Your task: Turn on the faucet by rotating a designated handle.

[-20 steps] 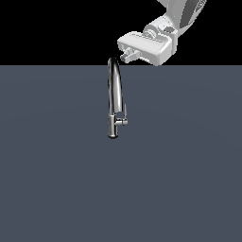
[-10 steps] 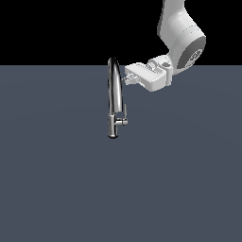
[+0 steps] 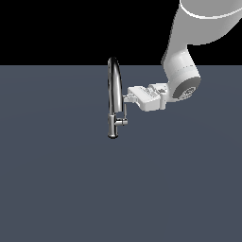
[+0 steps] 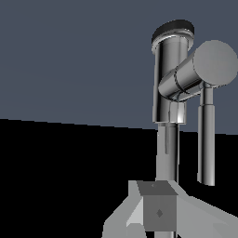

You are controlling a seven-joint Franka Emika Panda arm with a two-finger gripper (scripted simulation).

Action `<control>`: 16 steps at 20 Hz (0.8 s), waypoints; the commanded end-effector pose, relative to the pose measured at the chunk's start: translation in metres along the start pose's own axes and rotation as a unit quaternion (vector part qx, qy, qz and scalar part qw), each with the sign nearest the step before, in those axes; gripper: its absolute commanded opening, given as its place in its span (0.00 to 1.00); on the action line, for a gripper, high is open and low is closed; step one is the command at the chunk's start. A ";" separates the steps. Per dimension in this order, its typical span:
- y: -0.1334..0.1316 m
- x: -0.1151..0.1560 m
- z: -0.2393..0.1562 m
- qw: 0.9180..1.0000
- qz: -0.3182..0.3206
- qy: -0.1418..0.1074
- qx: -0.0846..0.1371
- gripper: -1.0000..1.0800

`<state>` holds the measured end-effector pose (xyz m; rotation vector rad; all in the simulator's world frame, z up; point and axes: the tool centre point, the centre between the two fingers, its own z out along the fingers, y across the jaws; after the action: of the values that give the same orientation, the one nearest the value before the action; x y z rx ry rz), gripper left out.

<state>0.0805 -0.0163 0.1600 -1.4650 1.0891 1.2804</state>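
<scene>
Now I see my hand (image 3: pixel 125 98) at the faucet's (image 3: pixel 113 97) three o'clock side, just above the handle (image 3: pixel 125 112); I cannot tell whether its fingers are apart.

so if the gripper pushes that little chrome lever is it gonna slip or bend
The handle looks like a stiff, thin metal rod, so it would more likely pivot on its stub than bend. Its polished, rounded surface could let the gripper slide off. The faucet stands upright and probably won't tip.
</scene>
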 end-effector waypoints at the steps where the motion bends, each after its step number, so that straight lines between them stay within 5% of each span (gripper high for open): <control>1: -0.002 0.013 0.002 1.000 0.014 -0.016 0.015 0.00; 16: 0.001 0.031 0.008 0.998 0.034 -0.039 0.035 0.00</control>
<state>0.0822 -0.0102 0.1277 -1.3254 1.1284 1.3224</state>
